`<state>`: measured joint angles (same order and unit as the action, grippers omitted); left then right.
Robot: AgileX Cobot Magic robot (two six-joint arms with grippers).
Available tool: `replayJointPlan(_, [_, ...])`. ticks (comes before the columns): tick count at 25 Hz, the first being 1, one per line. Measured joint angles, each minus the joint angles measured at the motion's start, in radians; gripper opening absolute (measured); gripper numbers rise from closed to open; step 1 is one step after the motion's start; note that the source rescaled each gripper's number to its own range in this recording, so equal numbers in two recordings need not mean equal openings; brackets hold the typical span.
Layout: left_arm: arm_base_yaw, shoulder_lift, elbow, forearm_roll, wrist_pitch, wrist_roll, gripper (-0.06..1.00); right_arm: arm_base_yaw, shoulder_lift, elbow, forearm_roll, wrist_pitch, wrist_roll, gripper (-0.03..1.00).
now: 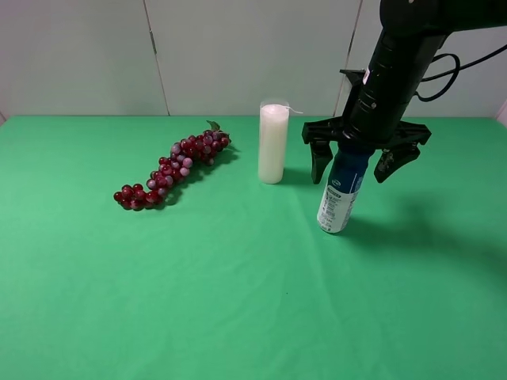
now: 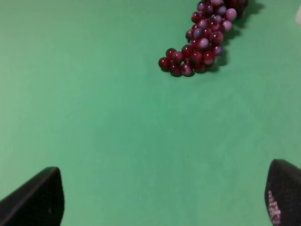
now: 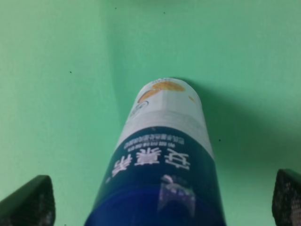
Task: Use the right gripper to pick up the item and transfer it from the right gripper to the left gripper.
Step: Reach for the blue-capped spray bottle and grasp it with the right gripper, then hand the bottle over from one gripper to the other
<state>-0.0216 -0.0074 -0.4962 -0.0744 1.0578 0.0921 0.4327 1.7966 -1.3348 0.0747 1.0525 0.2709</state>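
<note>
The item, a bottle [image 1: 341, 195] with a dark blue top and a white printed lower body, stands on the green table right of centre. My right gripper [image 1: 358, 165] hangs directly over it, open, with its black prongs spread on either side of the blue upper part. In the right wrist view the bottle [image 3: 162, 155] fills the middle between the two fingertips [image 3: 29, 203], which stand well apart from it. My left gripper [image 2: 162, 200] shows only in the left wrist view, open and empty over bare green cloth. It is out of the exterior high view.
A tall plain white candle [image 1: 273, 143] stands just left of the bottle. A bunch of dark red grapes [image 1: 173, 167] lies left of centre, also in the left wrist view [image 2: 202, 40]. White wall panels rise behind the table's far edge.
</note>
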Motion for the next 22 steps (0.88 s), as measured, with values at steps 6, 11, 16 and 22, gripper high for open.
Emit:
replayJointPlan(6, [0.000, 0.000, 0.000, 0.000, 0.000, 0.000, 0.79, 0.000, 0.000, 0.000, 0.000, 0.011, -0.001, 0.00])
replayJointPlan(11, [0.000, 0.000, 0.000, 0.000, 0.000, 0.000, 0.79, 0.000, 0.000, 0.001, -0.005, 0.013, -0.003, 0.01])
replayJointPlan(16, [0.000, 0.000, 0.000, 0.000, 0.000, 0.000, 0.79, 0.000, 0.000, 0.001, -0.005, 0.013, 0.000, 0.01])
replayJointPlan(22, [0.000, 0.000, 0.000, 0.000, 0.000, 0.000, 0.79, 0.000, 0.000, 0.001, -0.005, 0.013, 0.000, 0.01])
